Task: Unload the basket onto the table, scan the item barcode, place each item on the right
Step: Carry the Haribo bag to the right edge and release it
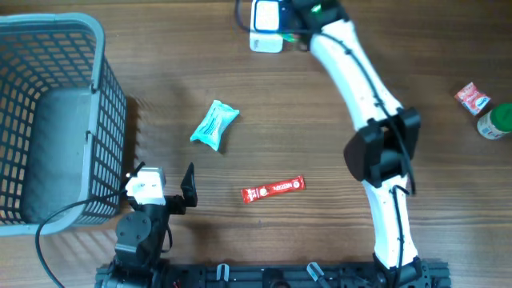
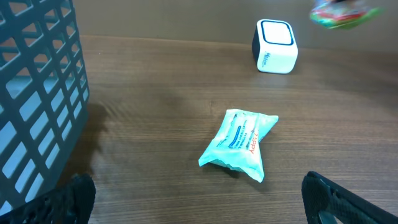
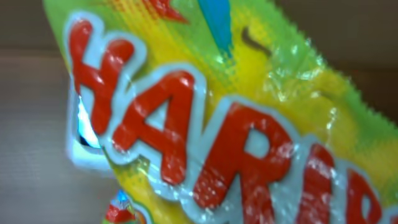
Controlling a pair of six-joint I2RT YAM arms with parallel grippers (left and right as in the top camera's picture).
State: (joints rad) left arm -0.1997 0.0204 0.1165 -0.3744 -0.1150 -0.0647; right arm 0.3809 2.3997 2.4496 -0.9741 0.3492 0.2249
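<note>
Up at the far edge of the table, my right gripper (image 1: 298,22) was mostly hidden under its own wrist. Its fingers did not show in the wrist view, because the glossy yellow-green Haribo sweet bag with red letters (image 3: 205,124) filled that picture and was cut off on every side but the left. The jaws were clamped together on that bag, held just beside the white boxy barcode scanner (image 1: 266,24). A white patch behind the bag's left edge was probably that scanner. From the left wrist camera the bag was only a colourful blur.

The brown wood-grain table (image 1: 320,240) also carried a teal crinkled wipes packet (image 1: 214,124), a red stick sachet (image 1: 274,190), a small red packet (image 1: 472,98) and a green-capped jar (image 1: 496,122) cut by the right edge. My left gripper (image 1: 166,182) sat with its fingers spread wide beside the grey plastic lattice basket (image 1: 48,120).
</note>
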